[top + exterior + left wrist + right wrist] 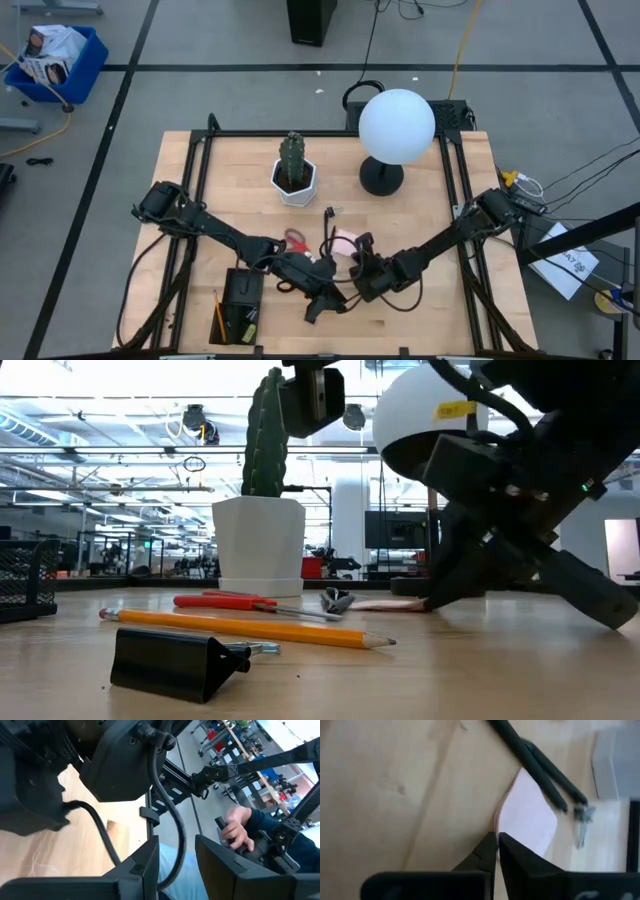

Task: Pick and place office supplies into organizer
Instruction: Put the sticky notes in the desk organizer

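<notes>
The pink sticky-note pad (527,820) lies flat on the table (430,300), with my right gripper (497,844) shut at its near edge. Dark pens (535,760) lie just beyond the pad. Red-handled scissors (295,240) lie to its left. An orange pencil (250,628) and a black binder clip (175,660) rest on the wood in the low view. The black organizer (240,300) stands near the front left edge. My left gripper (318,305) hovers open between the organizer and my right gripper, with nothing between its fingers. My right gripper comes down slanting from the table's right side. Its shut fingertips (512,851) meet the pad's near edge (501,822). Whether a sheet is caught between them, I cannot tell. The pad lies flat on the table.
A cactus in a white pot (293,175) and a white globe lamp (397,125) stand at the back of the table. A small metal clip (582,825) lies beside the pens. Beyond the table edge a person's hand (237,827) shows in the left wrist view.
</notes>
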Robot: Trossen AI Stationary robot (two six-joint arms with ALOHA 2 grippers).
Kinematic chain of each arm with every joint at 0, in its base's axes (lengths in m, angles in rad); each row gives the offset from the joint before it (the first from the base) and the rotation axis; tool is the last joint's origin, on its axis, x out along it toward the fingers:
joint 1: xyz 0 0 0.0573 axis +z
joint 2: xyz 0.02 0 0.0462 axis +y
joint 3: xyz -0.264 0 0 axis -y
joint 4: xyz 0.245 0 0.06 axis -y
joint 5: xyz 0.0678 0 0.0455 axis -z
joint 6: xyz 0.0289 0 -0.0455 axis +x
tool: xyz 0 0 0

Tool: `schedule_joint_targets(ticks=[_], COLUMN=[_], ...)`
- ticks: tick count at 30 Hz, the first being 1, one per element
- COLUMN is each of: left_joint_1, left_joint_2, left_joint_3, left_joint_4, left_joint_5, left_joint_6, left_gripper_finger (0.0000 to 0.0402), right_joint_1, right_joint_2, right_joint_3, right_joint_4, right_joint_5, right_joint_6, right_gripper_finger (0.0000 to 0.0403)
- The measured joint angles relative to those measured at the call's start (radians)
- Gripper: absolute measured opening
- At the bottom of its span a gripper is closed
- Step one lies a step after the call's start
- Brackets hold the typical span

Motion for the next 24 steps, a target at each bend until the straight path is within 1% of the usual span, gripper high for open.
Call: schedule_joint_targets(ticks=[4, 6, 9, 11, 15, 16, 19, 21, 24], left_joint_1=[-0.002, -0.002, -0.013, -0.023, -0.026, -0.023, -0.007, 0.015, 0.043], left_joint_2=[0.0, 0.0, 0.0, 0.0, 0.0, 0.0, 0.0, 0.0, -0.001], left_joint_3=[0.0, 0.0, 0.0, 0.0, 0.0, 0.0, 0.0, 0.0, 0.0], left_joint_4=[-0.004, -0.011, -0.038, -0.061, -0.07, -0.066, -0.055, -0.055, -0.065], left_joint_5=[0.0, 0.01, 0.032, 0.019, -0.007, -0.013, -0.047, -0.049, -0.058], left_joint_6=[0.009, 0.049, 0.1, 0.097, 0.092, 0.09, 0.016, -0.052, -0.102], left_gripper_finger=[0.0131, 0.0131, 0.0131, 0.0131, 0.0131, 0.0131, 0.0131, 0.0131, 0.0131], right_joint_1=[0.019, 0.042, 0.083, 0.108, 0.158, 0.168, 0.203, 0.224, 0.258], right_joint_2=[-0.022, -0.048, -0.096, -0.122, -0.192, -0.202, -0.229, -0.24, -0.24], right_joint_3=[-0.002, -0.002, -0.001, 0.003, 0.026, 0.026, 0.026, 0.028, 0.027], right_joint_4=[-0.026, -0.02, -0.038, -0.063, -0.088, -0.094, -0.096, -0.089, -0.092], right_joint_5=[0.042, 0.083, 0.113, 0.122, 0.191, 0.192, 0.215, 0.25, 0.269], right_joint_6=[0.092, 0.131, 0.151, 0.158, 0.189, 0.193, 0.197, 0.2, 0.212], right_gripper_finger=[0.0003, 0.0002, 0.0002, 0.0001, 0.0001, 0.0001, 0.0001, 0.0001, 0.0001])
